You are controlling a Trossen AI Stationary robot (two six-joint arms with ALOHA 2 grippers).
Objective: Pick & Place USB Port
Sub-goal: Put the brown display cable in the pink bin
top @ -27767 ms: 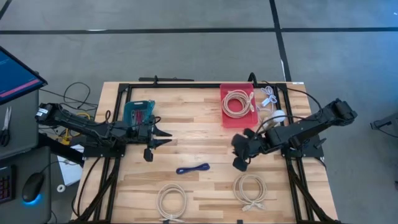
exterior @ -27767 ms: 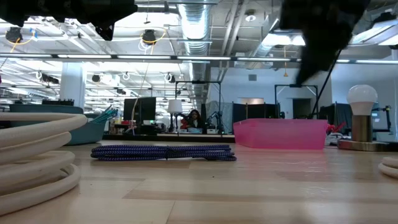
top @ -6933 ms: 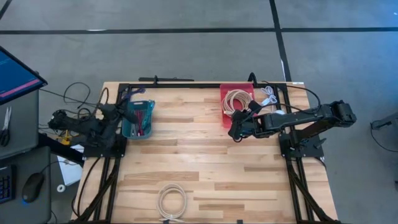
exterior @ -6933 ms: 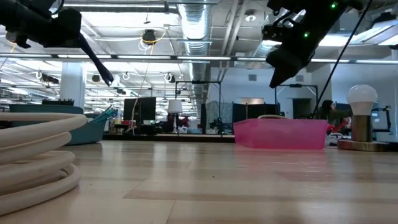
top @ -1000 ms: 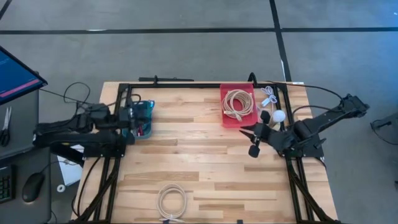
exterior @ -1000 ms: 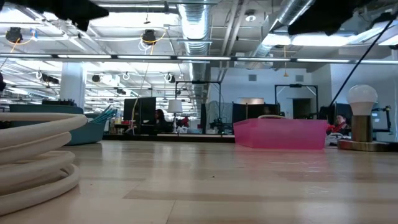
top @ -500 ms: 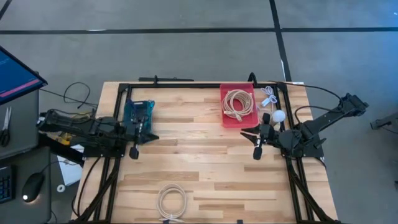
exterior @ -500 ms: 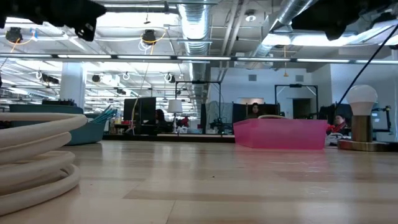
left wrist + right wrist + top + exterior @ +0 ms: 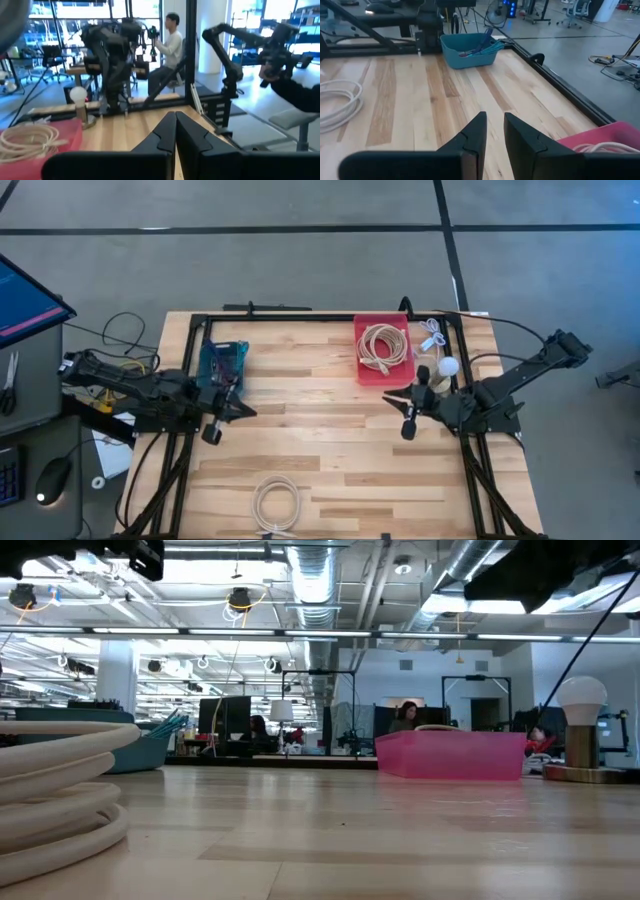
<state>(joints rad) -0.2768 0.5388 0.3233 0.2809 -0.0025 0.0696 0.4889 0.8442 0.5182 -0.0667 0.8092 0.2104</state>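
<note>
One coiled cable well apart from left gripper, closed; right gripper slightly parted

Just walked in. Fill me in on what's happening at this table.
Neither arm holds anything. The left claw is shut, sitting beside the teal bin. The right claw, slightly open, sits just in front of the red bin, which holds coiled beige cable. One white cable coil lies on the wooden table near its front edge, untouched.
</note>
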